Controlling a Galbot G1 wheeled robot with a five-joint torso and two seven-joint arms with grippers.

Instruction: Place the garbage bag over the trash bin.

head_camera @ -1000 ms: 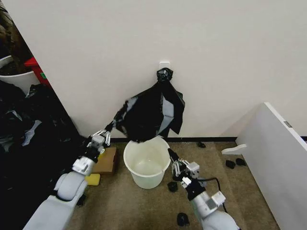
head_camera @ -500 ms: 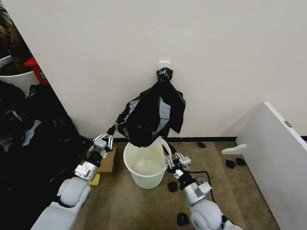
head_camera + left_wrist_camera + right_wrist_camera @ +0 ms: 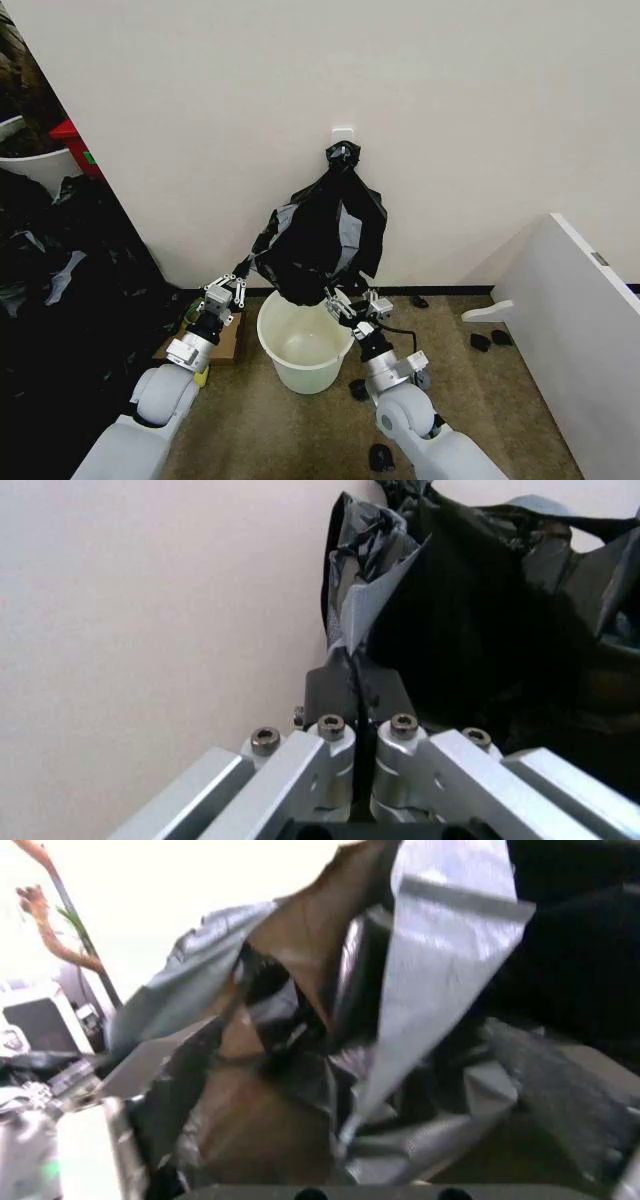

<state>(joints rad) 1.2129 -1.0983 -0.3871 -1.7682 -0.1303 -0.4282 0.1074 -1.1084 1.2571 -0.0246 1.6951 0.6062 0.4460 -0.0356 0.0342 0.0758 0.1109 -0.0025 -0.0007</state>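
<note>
The right gripper (image 3: 345, 298) is pressed against the underside of the large glossy black plastic garbage bag (image 3: 320, 235); its fingers are wide apart. The left gripper (image 3: 240, 270) is reached up from the lower left, its fingers (image 3: 340, 690) closed on a pinched corner of the bag. The bag is hung from a small white wall hook (image 3: 343, 134), directly above the round cream-white plastic bucket (image 3: 305, 340), whose visible interior holds nothing.
</note>
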